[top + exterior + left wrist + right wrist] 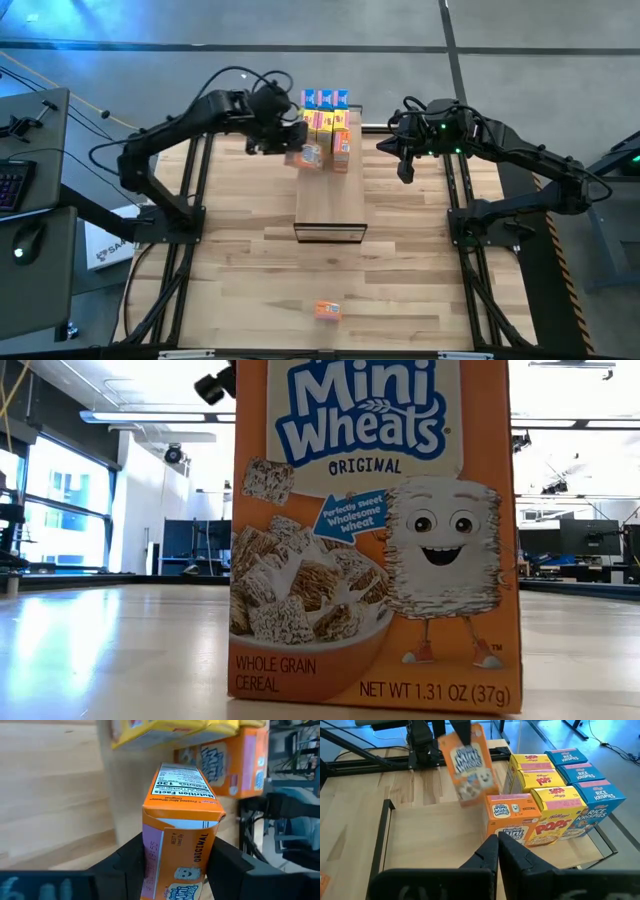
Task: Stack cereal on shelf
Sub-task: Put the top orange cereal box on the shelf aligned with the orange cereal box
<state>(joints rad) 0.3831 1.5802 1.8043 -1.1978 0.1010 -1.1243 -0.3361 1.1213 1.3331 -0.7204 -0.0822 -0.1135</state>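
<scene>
the jaws of the left gripper (293,150) are clamped on an orange box (306,155), held in the air at the left edge of the shelf (329,200), while the right gripper (405,170) hangs just off the shelf's right side with its fingers pressed together on nothing. from above, the far end of the shelf already carries a block of cereal (326,115): blue, then yellow, then one orange box standing at the right. the near half of the shelf is bare, and one more orange box (328,311) lies alone near the table's front edge, so i judge most of the job done with two boxes left.

the low view is filled by that stray box (375,530), standing upright on the table.

in the left wrist view the held box (177,840) sits squarely between the two dark fingers (232,870), its top end pointing towards the stacked boxes.

the right wrist view shows its own fingers (490,855) closed, with the carried box (469,765) above and beside the placed orange one (512,817).
</scene>
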